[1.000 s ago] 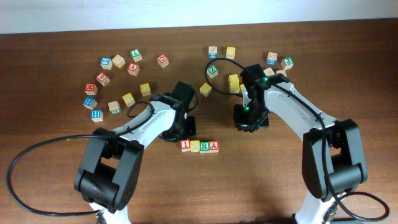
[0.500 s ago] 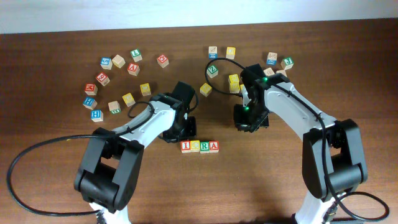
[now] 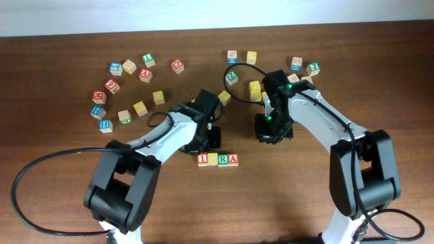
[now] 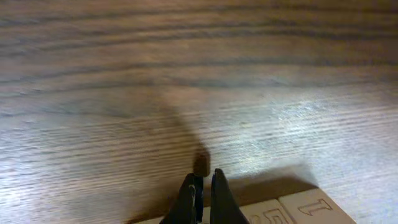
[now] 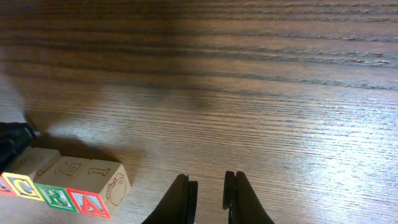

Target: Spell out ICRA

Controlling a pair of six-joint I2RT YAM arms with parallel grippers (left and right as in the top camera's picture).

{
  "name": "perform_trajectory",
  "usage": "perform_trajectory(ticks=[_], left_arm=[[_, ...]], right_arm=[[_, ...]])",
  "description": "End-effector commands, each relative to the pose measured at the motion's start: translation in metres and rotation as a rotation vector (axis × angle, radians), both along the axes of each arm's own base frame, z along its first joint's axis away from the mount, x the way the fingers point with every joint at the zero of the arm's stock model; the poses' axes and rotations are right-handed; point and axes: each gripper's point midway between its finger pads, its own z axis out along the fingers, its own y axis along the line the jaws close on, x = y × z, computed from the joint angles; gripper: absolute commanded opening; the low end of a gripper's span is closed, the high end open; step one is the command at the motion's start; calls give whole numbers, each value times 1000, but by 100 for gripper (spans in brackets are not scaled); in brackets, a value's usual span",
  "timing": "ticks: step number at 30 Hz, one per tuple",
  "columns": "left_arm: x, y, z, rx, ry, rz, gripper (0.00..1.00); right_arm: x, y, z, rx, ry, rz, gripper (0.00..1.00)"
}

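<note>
Four letter blocks stand in a touching row (image 3: 218, 159) at the table's front middle, reading I, C, R, A from left to right. My left gripper (image 3: 207, 144) hovers just behind the row's left end, shut with nothing in it. In the left wrist view its tips (image 4: 204, 178) point down at the row's back edge (image 4: 298, 208). My right gripper (image 3: 271, 132) sits to the right and behind the row, apart from it. The right wrist view shows it (image 5: 210, 182) nearly closed over bare wood, a narrow empty gap between the pads, with the row (image 5: 62, 186) at lower left.
Several loose letter blocks (image 3: 125, 81) lie in an arc at the back left. Several more blocks (image 3: 271, 68) lie scattered at the back right, behind my right arm. The table's far edge (image 3: 217, 30) meets a white wall.
My left gripper has shifted a little to the right, nearer the row's left end. The right arm and the four blocks have not moved.
</note>
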Motion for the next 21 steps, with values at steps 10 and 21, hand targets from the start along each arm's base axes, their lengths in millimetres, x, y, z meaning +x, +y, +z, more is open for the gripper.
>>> perform_trajectory(ticks=[10, 21], left_arm=[[-5, -1, -2, 1, 28, -18, 0], [1, -3, 1, -8, 6, -15, 0]], right_arm=[[4, -2, 1, -13, -14, 2, 11], [4, -2, 1, -12, -14, 2, 4]])
